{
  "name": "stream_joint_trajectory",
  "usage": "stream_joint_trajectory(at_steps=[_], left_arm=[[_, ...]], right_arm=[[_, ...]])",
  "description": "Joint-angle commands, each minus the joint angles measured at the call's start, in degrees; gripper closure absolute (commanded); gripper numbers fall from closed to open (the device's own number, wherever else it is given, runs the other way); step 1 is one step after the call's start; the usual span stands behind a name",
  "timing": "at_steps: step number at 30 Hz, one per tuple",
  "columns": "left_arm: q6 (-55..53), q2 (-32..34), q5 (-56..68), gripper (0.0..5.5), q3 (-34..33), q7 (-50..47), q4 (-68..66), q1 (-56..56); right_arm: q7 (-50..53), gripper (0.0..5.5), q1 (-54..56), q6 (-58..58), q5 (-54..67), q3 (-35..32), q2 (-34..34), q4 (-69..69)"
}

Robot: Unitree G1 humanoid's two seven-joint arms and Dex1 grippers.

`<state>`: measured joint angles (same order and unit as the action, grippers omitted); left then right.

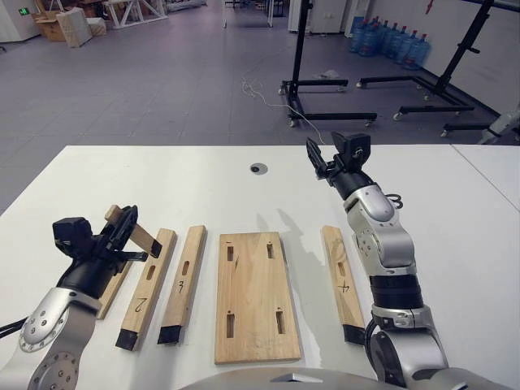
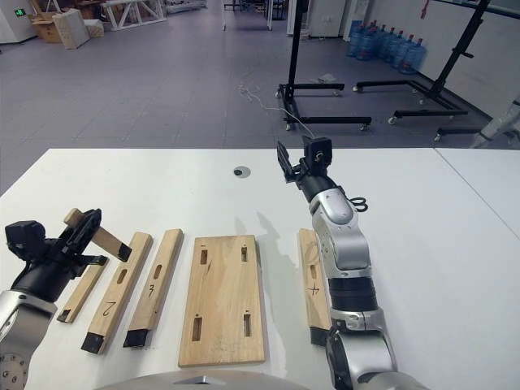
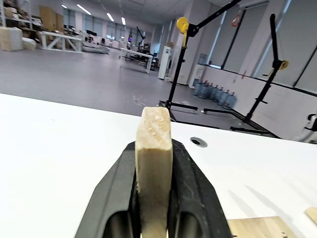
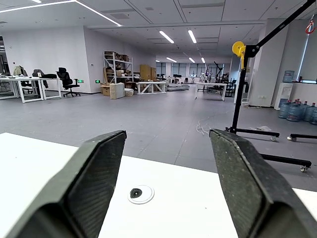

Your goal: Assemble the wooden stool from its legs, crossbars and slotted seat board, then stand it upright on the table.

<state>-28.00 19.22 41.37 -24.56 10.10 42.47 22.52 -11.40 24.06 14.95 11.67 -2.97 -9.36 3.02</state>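
**Head stereo pair:** you look forward and down from above the white rectangular table [image 1: 162, 179], both eyes sharing most of the work area.

**Left wrist camera:** you sit low behind the black two-fingered left gripper [image 3: 154, 148], just behind the short pale wooden bar [image 3: 154, 124] clamped in it.

**Right wrist camera:** you look level between the black right gripper's [image 4: 167, 135] spread fingers.

All views share the round grey table grommet [image 1: 258, 169].
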Motion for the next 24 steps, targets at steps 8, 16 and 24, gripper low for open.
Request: stream_joint_trajectory(at_steps=[8,16,24], left_arm=[[3.76,-1.09,-8.05,5.12,3.88,1.68,-6.45,0.98],[5.24,-2.95,-10.15,5.12,5.55,1.67,-7.97,0.98],[6.49,-3.66,-10.96,5.12,3.81,2.48,-8.33,3.9]], right_arm=[[-0.41,2.4,-1.33,0.19,0.34,0.27,0.53,2.41],[-2.28,2.4,-1.11,-0.23,0.75,0.38,0.64,2.24],[-2.82,2.4,-0.78,0.23,0.91,-0.18,0.37,2.03]])
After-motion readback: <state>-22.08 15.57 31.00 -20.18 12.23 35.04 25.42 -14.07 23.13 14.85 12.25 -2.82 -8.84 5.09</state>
